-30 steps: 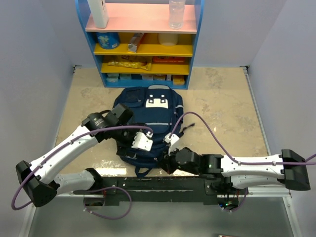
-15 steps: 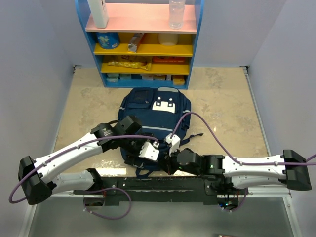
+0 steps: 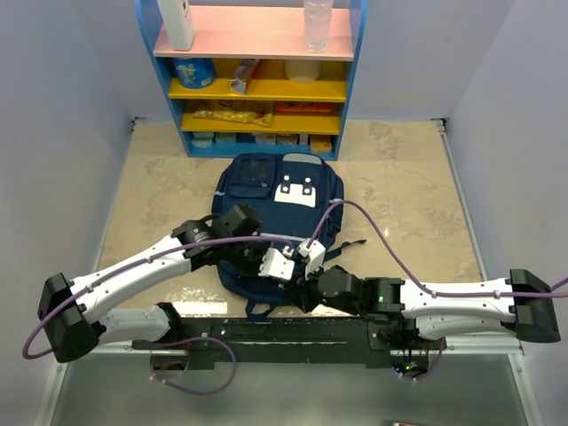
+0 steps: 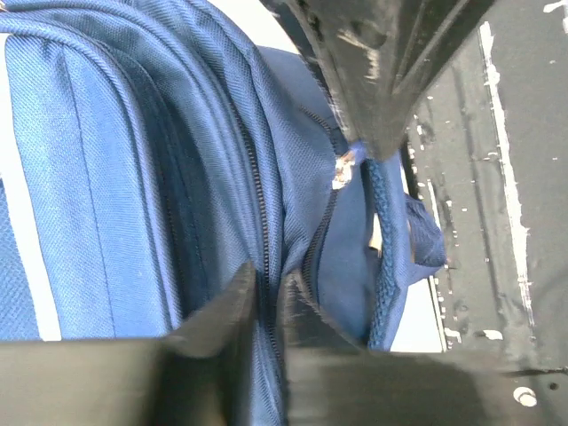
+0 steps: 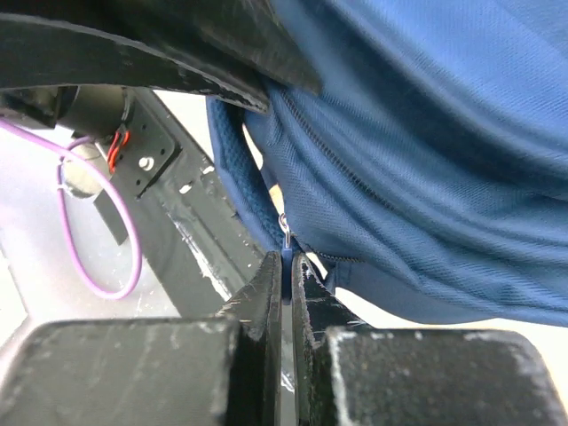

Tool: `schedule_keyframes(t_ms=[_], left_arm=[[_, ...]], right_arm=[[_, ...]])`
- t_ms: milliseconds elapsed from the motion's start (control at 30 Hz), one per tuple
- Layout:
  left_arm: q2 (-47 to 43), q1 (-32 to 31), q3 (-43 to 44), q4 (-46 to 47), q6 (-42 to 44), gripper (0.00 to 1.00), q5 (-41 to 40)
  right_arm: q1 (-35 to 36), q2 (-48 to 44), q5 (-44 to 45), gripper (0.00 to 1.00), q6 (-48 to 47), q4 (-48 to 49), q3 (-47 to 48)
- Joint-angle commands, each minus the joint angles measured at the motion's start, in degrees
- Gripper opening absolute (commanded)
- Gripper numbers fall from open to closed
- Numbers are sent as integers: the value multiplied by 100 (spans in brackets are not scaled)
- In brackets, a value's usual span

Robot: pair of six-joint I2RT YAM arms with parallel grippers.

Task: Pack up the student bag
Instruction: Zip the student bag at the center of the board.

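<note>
The bag (image 3: 288, 213) is laid flat in the middle of the tabletop (image 3: 399, 186), just in front of the shelf (image 3: 257, 89), with its near end turned towards the two arm bases. Both claws are brought together at that near end, close beside the carry loop (image 4: 382, 231).

The left claw (image 4: 268, 280) is pressed nearly shut on a fold of blue cloth right beside the zip (image 4: 257, 204). This hold appears meant to keep the cloth taut and the bag anchored, so that the zip can run instead of dragging the whole bag along. The right claw (image 5: 285, 262) is pinched tight on the zip pull (image 5: 285, 232), a thin blue tab hung from a small metal ring. The step in hand is judged to be opening the main pocket, which has to be done before anything can be packed. Nothing is seen inside the bag yet.

Against the view of a second ago, the left claw is found nearer the bases and closer to the right claw, almost touching it. The bag itself is shifted and turned a little, its far end now showing a dark pocket left of the white patch. The right arm is hardly moved.
</note>
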Motion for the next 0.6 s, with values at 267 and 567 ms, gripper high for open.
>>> schedule_keyframes(t_ms=[267,567], left_arm=[[120,169,747,-692,130,0,-428],[111,502,1723,-1922,788,0,-253]], right_arm=[[35,-625,865,0,-186,-691,830],[35,-1142,1955,0,385,-2377,971]])
